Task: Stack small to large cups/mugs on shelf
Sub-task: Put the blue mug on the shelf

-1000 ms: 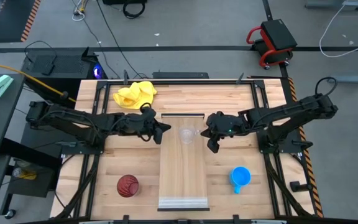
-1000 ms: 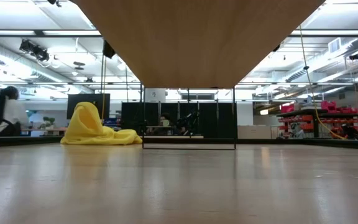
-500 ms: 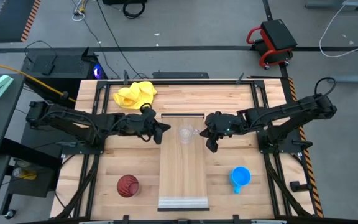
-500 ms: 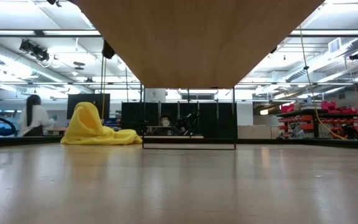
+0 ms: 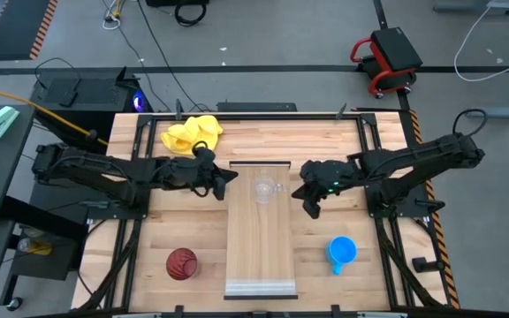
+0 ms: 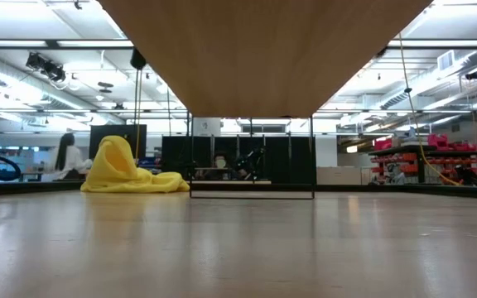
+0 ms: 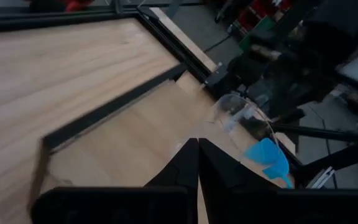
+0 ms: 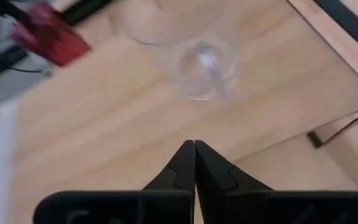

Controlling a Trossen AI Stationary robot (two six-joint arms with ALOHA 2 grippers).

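Observation:
The clear glass mug (image 5: 265, 188) stands upright on the far part of the light-wood shelf (image 5: 260, 247). It also shows in the left wrist view (image 7: 236, 112) and the right wrist view (image 8: 194, 56). My left gripper (image 5: 230, 176) is shut and hovers just left of the shelf. My right gripper (image 5: 302, 191) is shut too, just right of the shelf. The mug stands between them, apart from both. The dark red ribbed cup (image 5: 182, 262) stands on the table near-left of the shelf, and the blue mug (image 5: 341, 251) stands near-right of it.
A yellow cloth (image 5: 193, 132) lies bunched near the table's far-left corner, and shows in the low view (image 6: 127, 170). The shelf has a dark rim (image 5: 259, 163) at its far end and a pale lip (image 5: 260, 286) at its near end. A person (image 6: 69, 157) is far off in the room.
Both grippers have drawn back a little from the glass mug: the left one toward the table's left and far edges, the right one toward the right edge. The mug has stayed in place on the shelf.

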